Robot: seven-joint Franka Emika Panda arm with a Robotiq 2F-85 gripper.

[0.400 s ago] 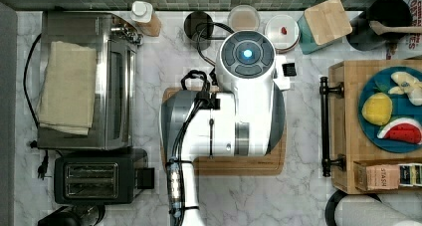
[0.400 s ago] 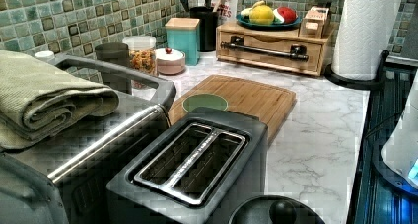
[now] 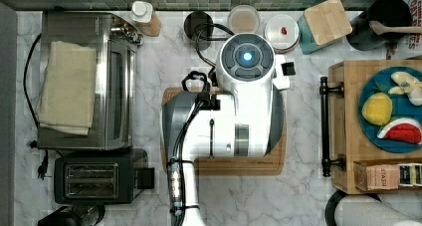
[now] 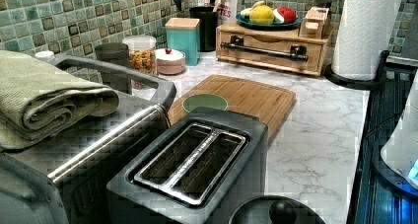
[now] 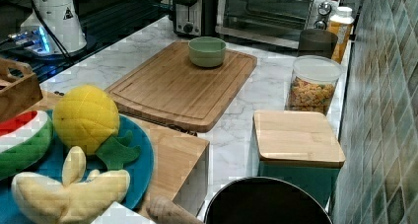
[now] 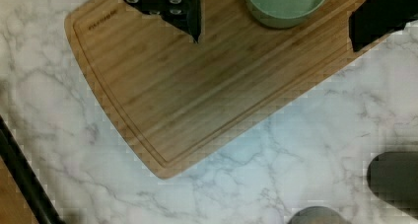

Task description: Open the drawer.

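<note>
The drawer (image 4: 256,57) sits shut in a light-wood box at the far end of the counter in the left view. Its long black bar handle (image 4: 266,50) runs across the front, and the handle (image 3: 326,126) lies at the top view's right. My arm (image 3: 244,101) hangs over the cutting board, well to the left of the handle in the top view. In the wrist view my gripper (image 6: 276,39) is open, its black fingers (image 6: 167,7) spread wide with nothing held. The handle (image 6: 19,179) crosses one corner of the wrist view.
The brown cutting board (image 3: 224,166) carries a green bowl (image 5: 207,51). A blue plate of toy fruit (image 3: 393,109) and a tea box (image 3: 383,176) rest on the drawer box. A toaster oven (image 3: 84,76), toaster (image 3: 94,176), jars (image 3: 244,19) and paper towel roll (image 4: 367,31) ring the marble counter.
</note>
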